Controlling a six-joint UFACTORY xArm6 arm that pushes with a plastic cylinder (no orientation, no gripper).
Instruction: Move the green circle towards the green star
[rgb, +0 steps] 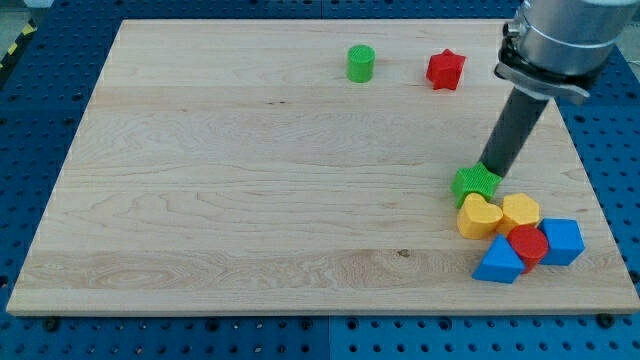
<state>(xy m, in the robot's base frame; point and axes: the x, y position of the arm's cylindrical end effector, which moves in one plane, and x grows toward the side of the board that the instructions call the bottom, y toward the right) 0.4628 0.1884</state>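
Our rod carries no claw; my tip (487, 169) touches the green star (474, 183) at the near right; the green circle (360, 63) lies far off to the upper left; we must circle behind it.

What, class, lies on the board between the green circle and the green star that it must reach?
Nothing visible. The green circle has bare board down to the green star; the red star sits off that line, and my tip touches the green star's upper right.

Enters from the view's top right; dark rod slants down and leftward, my tip (486, 169) low at the view's right.
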